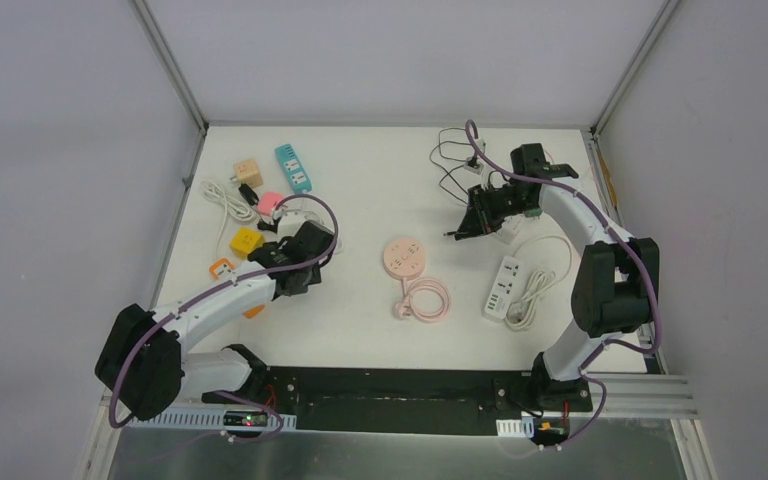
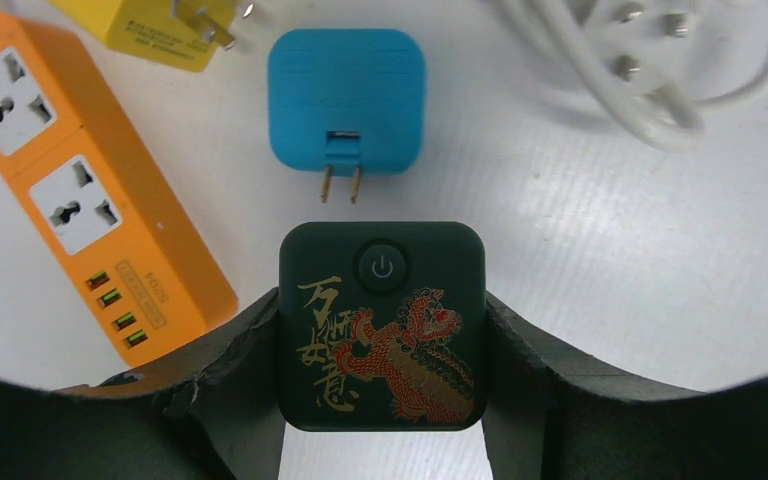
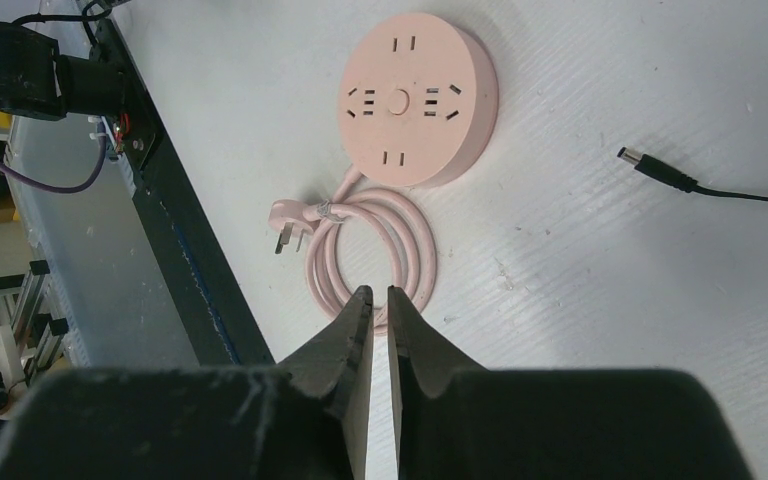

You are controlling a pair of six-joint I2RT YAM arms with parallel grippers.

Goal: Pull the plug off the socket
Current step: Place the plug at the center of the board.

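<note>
The left claw [image 2: 382,312] is closed about halfway onto the black cube socket [image 2: 382,345], one finger pressed against each side, in the lower middle of the left wrist view. Directly above it lies the blue plug [image 2: 347,100], flat on the surface [image 2: 660,250], its two prongs [image 2: 340,183] bare and pointing down at the cube's top edge. The prong tips sit clear of that edge; a strip of white table shows between them. The pull therefore looks finished, with plug and socket lying as separate pieces.

The next move probably calls for drawing the cube a little further from the prongs, or simply letting go of it. The orange power strip [image 2: 80,190] lies just to the left and should be left undisturbed.

The right claw [image 3: 379,300] is narrow, almost closed, with nothing between its fingers. It hangs over bare table to the right of the round pink socket [image 3: 418,98] and takes no part in the grip.

No container appears in any view; everything lies loose on the surface.
</note>
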